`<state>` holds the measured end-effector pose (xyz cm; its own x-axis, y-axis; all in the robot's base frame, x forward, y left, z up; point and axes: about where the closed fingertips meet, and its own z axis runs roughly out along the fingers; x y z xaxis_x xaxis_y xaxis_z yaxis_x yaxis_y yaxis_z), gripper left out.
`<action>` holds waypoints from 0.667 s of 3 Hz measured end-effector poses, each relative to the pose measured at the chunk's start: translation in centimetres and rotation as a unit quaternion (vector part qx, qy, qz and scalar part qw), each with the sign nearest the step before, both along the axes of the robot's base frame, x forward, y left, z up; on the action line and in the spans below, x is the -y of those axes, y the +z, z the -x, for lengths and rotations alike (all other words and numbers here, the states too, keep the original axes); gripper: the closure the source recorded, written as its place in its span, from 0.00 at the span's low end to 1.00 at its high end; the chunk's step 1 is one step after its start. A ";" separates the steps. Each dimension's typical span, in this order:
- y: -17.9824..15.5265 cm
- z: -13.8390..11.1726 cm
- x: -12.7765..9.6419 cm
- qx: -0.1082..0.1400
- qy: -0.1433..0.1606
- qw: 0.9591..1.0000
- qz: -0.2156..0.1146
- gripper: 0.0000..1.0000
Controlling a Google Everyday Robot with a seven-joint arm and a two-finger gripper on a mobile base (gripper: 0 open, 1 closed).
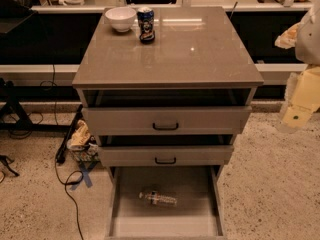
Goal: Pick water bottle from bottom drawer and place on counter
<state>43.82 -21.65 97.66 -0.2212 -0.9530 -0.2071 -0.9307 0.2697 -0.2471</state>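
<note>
The water bottle (pixel 158 198) lies on its side near the middle of the bottom drawer (pixel 120 219), apart from both thin side walls. The hand (pixel 299 109) hangs high at the right, well away from it, seemingly pale and blurred there; whether it is open or closed I cannot tell. The main risk is that a round, ribbed body lying flat rolls off when nudged or slips from a poor grip. The middle drawer (pixel 166 155) and top drawer (pixel 166 119) both stand partly out above, so a steep descent or a straight lift could strike their fronts. On the surface (pixel 200 54) a white bowl (pixel 121 18) and dark blue can (pixel 146 24) crowd the far left corner; the near and right parts offer room.
</note>
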 end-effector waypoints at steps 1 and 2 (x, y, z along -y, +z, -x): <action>0.0 0.0 0.0 0.000 0.000 1.000 0.000 0.00; -4.5 0.7 -1.5 -0.019 -0.005 0.999 -0.042 0.00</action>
